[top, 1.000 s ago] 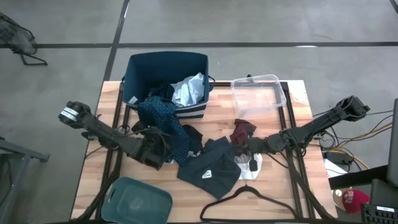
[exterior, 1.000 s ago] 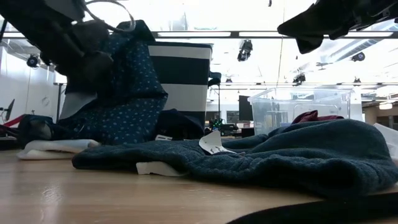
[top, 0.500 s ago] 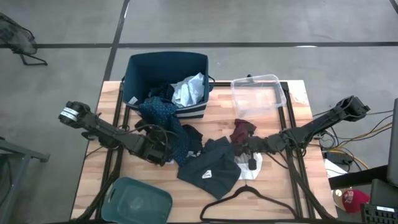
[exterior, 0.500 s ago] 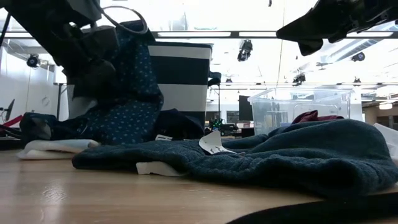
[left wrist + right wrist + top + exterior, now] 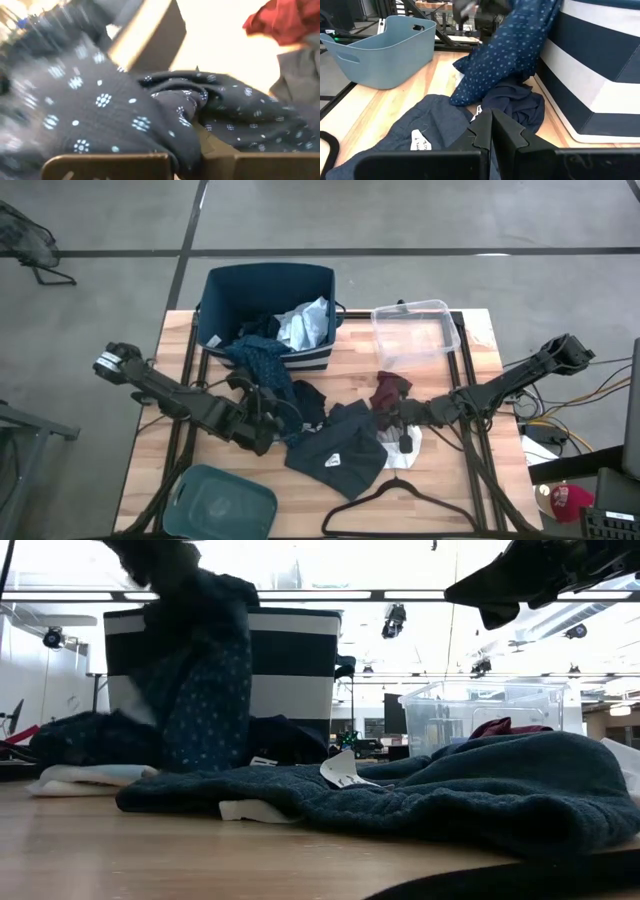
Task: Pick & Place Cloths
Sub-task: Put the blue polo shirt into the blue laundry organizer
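Note:
A navy cloth with pale dots [image 5: 262, 370] runs from the rim of the navy striped tub [image 5: 268, 292] down to my left gripper [image 5: 264, 416], which is shut on it near the table's middle left. A light blue-grey shirt [image 5: 305, 325] lies in that tub. On the table lie a dark grey-blue garment with a white label [image 5: 335, 445], a black piece [image 5: 310, 395] and a maroon piece [image 5: 388, 390]. My right gripper [image 5: 401, 432] hovers shut above the garment's right edge, holding nothing. My left gripper pinches a bunched fold of the dotted cloth [image 5: 184, 142] between its two fingers, coming from the table's left side and slanting down. The cloth rises to the gripper and hangs below it [image 5: 200, 690]. Its far end lies over the tub's rim [image 5: 245, 345].
A teal tub [image 5: 220, 500] stands at the near left, a clear plastic tub [image 5: 415, 335] at the far right. A thin black hanger [image 5: 397, 484] lies at the near edge. A white piece [image 5: 408, 452] lies under my right gripper.
My left gripper has shut on the dotted cloth, then gone up and slightly toward the table's right edge. The cloth's middle has been drawn up, its lower part still reaching down to the table, while its far end stays on the tub's rim.

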Motion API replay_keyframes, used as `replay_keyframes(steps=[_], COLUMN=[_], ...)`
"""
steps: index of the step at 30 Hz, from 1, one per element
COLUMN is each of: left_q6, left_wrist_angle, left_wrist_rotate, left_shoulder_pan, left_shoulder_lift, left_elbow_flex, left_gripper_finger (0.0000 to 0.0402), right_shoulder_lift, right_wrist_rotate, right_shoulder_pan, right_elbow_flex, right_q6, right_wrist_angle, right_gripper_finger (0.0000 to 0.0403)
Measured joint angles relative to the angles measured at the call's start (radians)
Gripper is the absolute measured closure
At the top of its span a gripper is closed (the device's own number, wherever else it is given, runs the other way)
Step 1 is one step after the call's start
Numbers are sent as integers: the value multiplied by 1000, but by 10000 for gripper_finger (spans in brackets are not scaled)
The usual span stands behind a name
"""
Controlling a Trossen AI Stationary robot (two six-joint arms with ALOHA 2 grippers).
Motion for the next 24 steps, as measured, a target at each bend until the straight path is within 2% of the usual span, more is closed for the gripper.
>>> replay_keyframes(steps=[7, 13, 18, 24], left_q6=[297, 593, 795, 977], left_wrist_angle=[-9, -10, -9, -10], left_wrist_rotate=[-94, -301, -425, -450], left_shoulder_pan=[17, 63, 140, 307], left_shoulder_lift=[0, 0, 0, 0], left_elbow_flex=[200, 360, 454, 506], left_gripper_finger=[390, 390, 389, 389], right_shoulder_lift=[0, 0, 0, 0], right_wrist_rotate=[0, 0, -1, -1], right_shoulder_pan=[0, 0, 0, 0], right_elbow_flex=[0, 0, 0, 0], right_q6=[0, -3, -3, -3], right_wrist_angle=[1, 16, 16, 16], right_gripper_finger=[394, 394, 394, 394])
